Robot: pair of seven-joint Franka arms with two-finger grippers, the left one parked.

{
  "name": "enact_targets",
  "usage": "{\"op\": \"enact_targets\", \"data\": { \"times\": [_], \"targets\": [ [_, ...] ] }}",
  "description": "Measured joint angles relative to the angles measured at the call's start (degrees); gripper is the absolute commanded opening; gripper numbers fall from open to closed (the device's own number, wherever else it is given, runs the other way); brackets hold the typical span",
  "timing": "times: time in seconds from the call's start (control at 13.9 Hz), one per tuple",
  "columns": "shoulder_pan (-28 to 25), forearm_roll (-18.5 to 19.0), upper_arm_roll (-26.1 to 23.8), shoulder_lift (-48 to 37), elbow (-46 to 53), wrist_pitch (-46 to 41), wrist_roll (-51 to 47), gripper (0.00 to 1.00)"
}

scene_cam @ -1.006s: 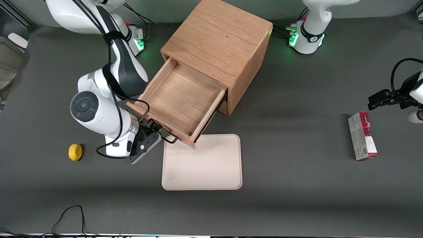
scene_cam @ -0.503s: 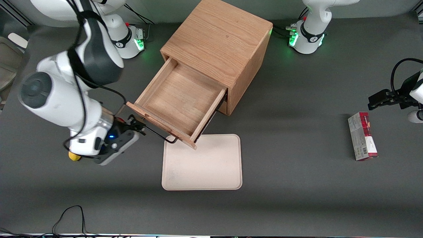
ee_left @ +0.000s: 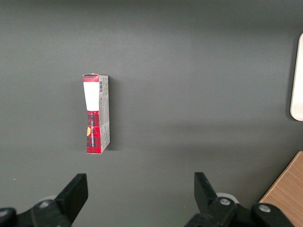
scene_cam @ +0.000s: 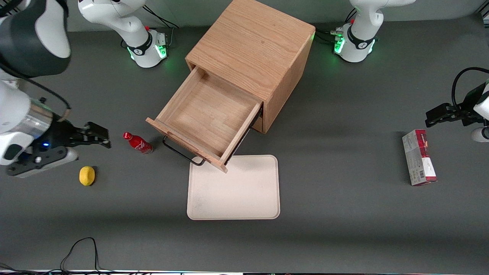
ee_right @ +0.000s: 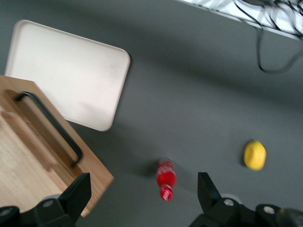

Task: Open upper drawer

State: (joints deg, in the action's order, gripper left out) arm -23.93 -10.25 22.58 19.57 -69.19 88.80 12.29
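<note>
The upper drawer [scene_cam: 206,116] stands pulled well out of the oak cabinet [scene_cam: 254,49], its inside bare, its black bar handle [scene_cam: 182,152] facing the front camera and overhanging the edge of the cream tray [scene_cam: 233,189]; the gripper [scene_cam: 100,138] hangs above the bench [scene_cam: 336,198] toward the working arm's end, well apart from the handle, its fingers [ee_right: 75,191] spread wide and holding nothing; a red bottle [scene_cam: 137,143] stands between gripper and drawer, a lemon [scene_cam: 87,175] nearer the camera
</note>
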Motion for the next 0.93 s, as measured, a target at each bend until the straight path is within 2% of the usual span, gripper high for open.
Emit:
{"op": "enact_targets", "data": {
  "times": [0.22, 0.43, 0.72, 0.93],
  "targets": [
    [0.20, 0.00, 3.36, -0.06, -0.34, -0.91, -1.47, 1.00],
    [3.63, 1.05, 1.94, -1.75, -2.28, -0.52, -5.33, 1.00],
    [19.32, 6.60, -14.63, -9.01, -10.69, 4.78, -6.30, 1.00],
    [26.68, 7.04, -21.70, -13.61, -16.37, 6.01, -6.42, 1.00]
  ]
}}
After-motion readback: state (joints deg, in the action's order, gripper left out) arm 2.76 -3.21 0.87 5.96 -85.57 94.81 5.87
